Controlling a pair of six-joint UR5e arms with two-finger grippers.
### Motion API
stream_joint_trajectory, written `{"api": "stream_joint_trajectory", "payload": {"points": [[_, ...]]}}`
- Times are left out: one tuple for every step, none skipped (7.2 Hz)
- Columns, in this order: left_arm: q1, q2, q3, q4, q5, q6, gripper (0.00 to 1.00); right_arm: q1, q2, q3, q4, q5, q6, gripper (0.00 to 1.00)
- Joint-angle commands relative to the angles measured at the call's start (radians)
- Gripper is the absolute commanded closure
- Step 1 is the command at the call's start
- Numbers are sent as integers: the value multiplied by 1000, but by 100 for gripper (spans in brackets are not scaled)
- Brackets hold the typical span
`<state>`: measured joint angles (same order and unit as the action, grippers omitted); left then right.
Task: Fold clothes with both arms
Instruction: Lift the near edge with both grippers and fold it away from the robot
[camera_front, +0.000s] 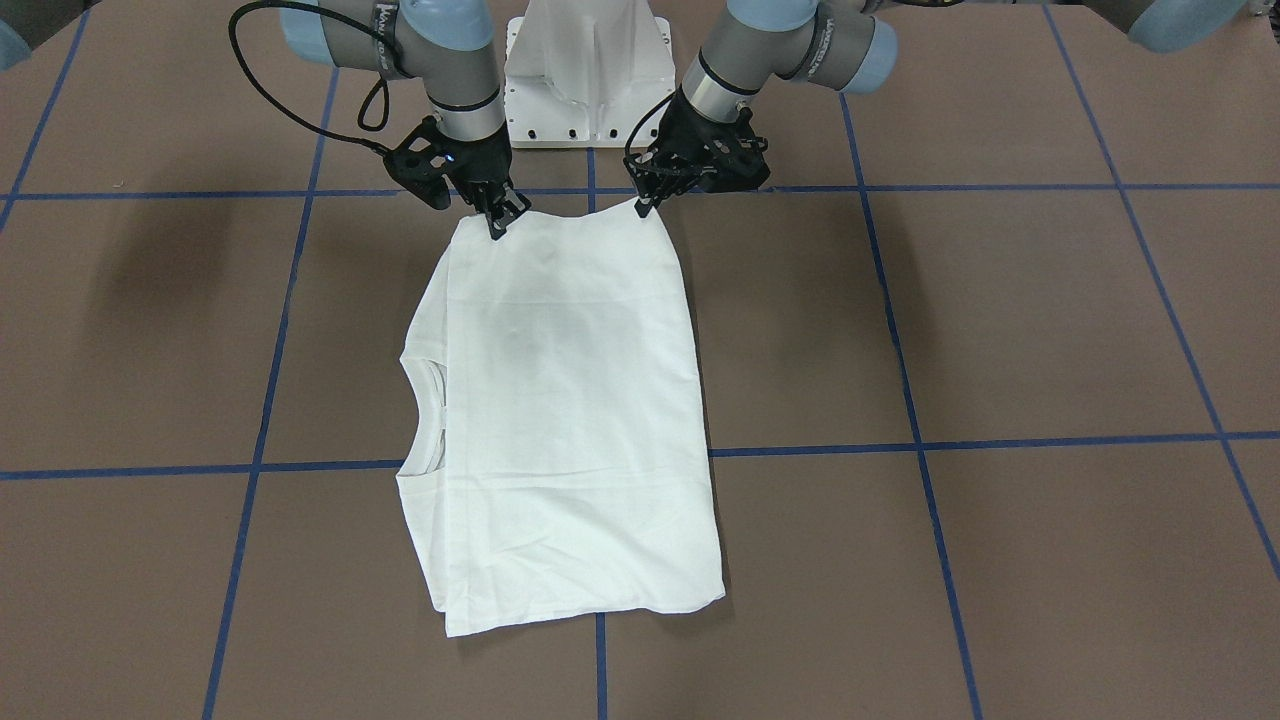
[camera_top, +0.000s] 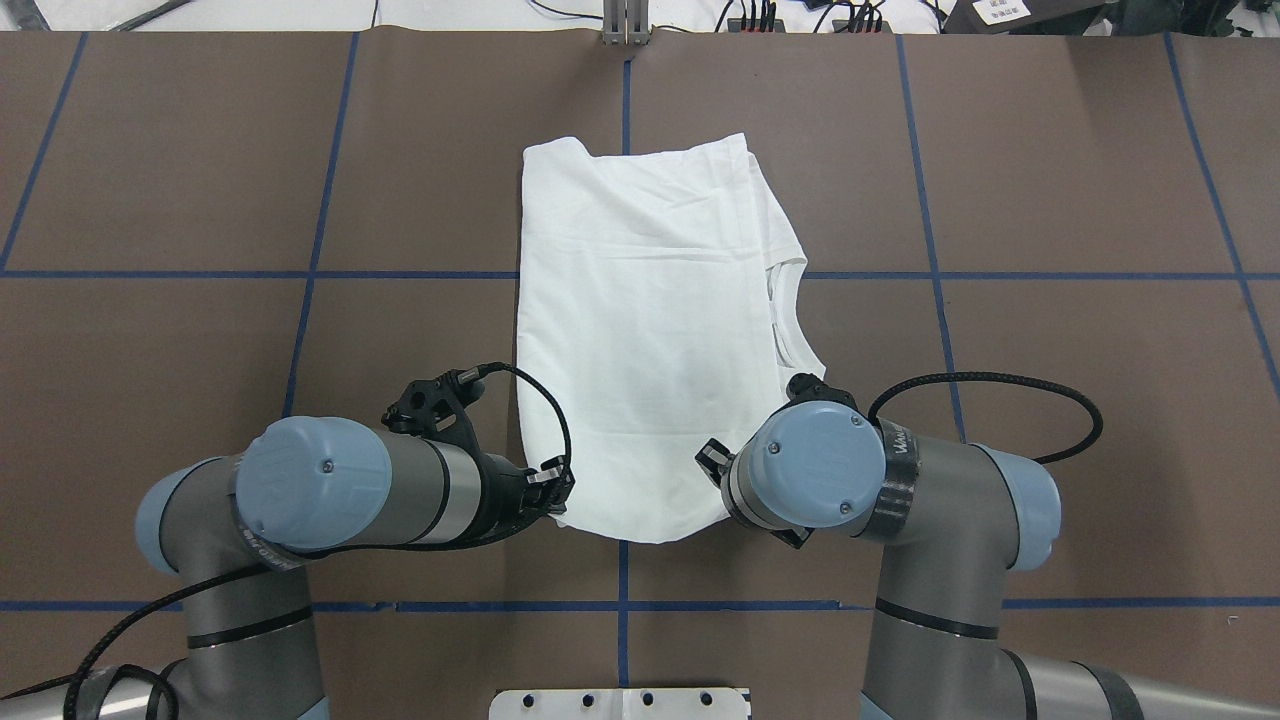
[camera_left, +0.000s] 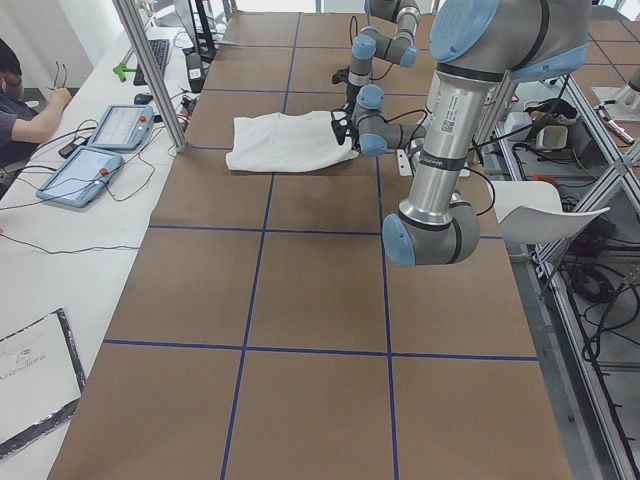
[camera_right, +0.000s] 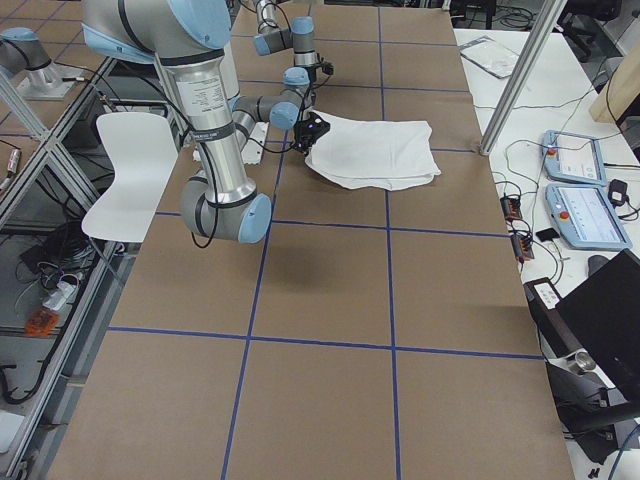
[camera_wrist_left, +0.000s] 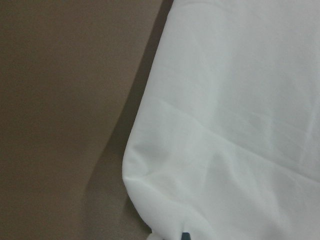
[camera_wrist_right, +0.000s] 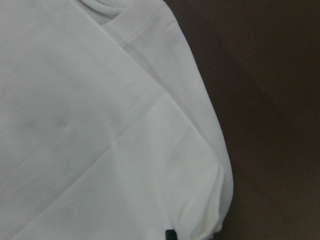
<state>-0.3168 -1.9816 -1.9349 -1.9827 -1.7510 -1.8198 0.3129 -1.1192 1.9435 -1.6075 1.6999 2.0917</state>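
Observation:
The clothes are one white T-shirt, folded into a rough rectangle on the brown table, its collar at one side edge. The overhead view shows the shirt running away from the robot. My left gripper is shut on one corner of the shirt's near edge and my right gripper on the other. That edge hangs slightly raised between them. In the overhead view the left gripper shows at the corner, while the right one is hidden under its own wrist. Both wrist views show white cloth with bare table beside it.
The white pedestal base stands just behind the grippers. Blue tape lines grid the table. A desk with tablets and a seated person lies beyond the far edge, past a metal post. A white part of the robot's body stands beside the arms.

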Motion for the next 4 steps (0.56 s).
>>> {"api": "stream_joint_trajectory", "payload": {"points": [[21, 13, -157, 161, -4, -3, 100, -27, -34, 104, 0, 3, 1, 100], [60, 14, -195, 220, -5, -6, 100, -69, -34, 139, 0, 7, 1, 100], [85, 14, -214, 254, -5, -7, 100, -98, -34, 162, 0, 41, 1, 100], [128, 14, -235, 300, -4, -16, 100, -116, -36, 187, 0, 110, 1, 100]]}}
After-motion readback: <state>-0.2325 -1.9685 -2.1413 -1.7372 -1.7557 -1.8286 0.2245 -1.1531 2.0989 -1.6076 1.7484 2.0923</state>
